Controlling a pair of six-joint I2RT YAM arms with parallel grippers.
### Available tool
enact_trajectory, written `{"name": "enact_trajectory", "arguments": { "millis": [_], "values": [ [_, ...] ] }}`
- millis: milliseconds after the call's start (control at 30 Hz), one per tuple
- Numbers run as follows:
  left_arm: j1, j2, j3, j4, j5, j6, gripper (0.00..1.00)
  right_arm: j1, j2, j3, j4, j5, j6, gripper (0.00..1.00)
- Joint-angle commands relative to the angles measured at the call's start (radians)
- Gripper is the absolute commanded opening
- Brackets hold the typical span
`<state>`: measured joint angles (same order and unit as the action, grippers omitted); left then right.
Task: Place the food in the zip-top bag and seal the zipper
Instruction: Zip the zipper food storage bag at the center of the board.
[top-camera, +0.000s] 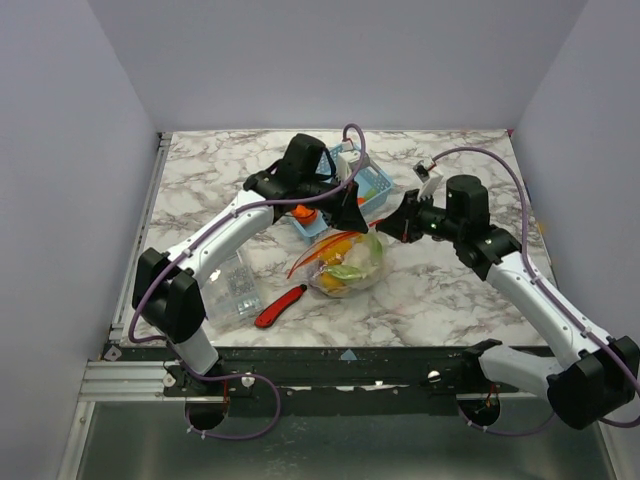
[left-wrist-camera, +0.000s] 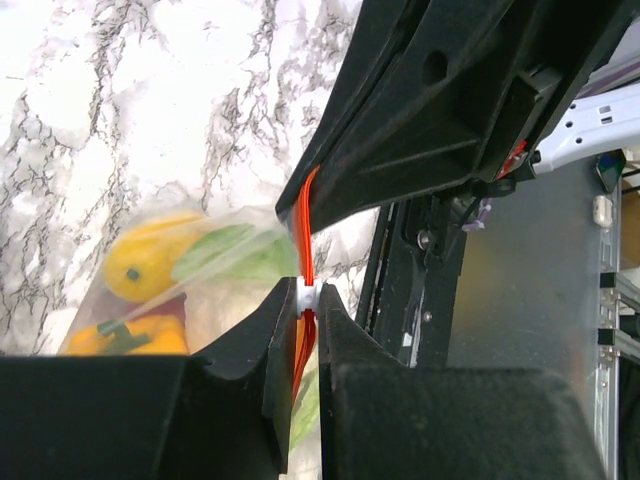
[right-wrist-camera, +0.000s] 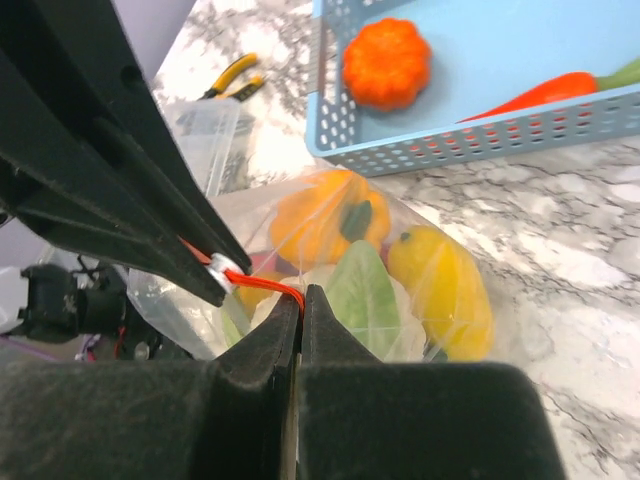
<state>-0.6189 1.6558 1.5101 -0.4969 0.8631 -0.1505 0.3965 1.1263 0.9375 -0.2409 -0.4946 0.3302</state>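
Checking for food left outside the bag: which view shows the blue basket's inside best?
Right wrist: the blue basket is open to view, with an orange pumpkin and a red chili inside. In the top external view the left arm hides most of it; the left wrist view misses it.

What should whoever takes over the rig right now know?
Left gripper: shut on the zipper at its white slider.
Right gripper: shut on the zipper beside it.
Zip-top bag holds yellow, orange and green food.
Pumpkin and red chili lie in the blue basket.
To do: load those, seal. How far it is closed cannot be told.
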Motion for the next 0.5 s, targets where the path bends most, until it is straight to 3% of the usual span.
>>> {"name": "enact_trajectory", "arguments": {
  "millis": [0,467],
  "values": [
    [-0.006,-0.084,-0.034,-0.103,-0.012,-0.008,0.1,-0.022,-0.058,-0.01,0.079,0.302,0.058,0.0],
    [-0.007,-0.217,-0.151,-0.15,-0.074,0.009,0.1,-0.021,-0.08,-0.036,0.024,0.573,0.046,0.0]
  ]
}}
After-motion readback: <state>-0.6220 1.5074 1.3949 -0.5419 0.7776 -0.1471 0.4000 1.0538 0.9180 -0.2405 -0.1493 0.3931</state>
